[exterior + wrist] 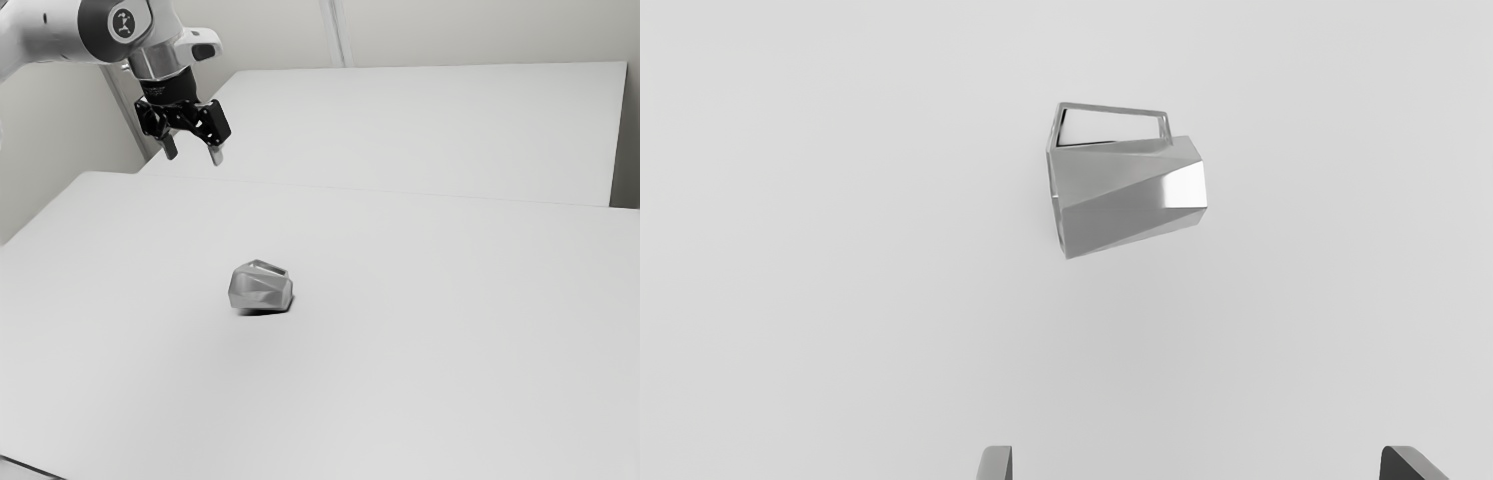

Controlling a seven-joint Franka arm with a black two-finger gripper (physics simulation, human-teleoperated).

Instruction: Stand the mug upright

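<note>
Jaws apart, empty; mug (1123,193) on its side. Approach seems in hand; next, reach down and grip it.

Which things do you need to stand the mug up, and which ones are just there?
For the job:
- mug, lying on its side
- gripper, open and empty
- table, under the mug

Just there:
- white panel, past the table
- wall, behind the panel

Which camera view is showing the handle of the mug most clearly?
The wrist view: from above, the handle shows its angular loop and wide gap beside the mug's body. The exterior view shows a narrower, slanted loop.
</note>
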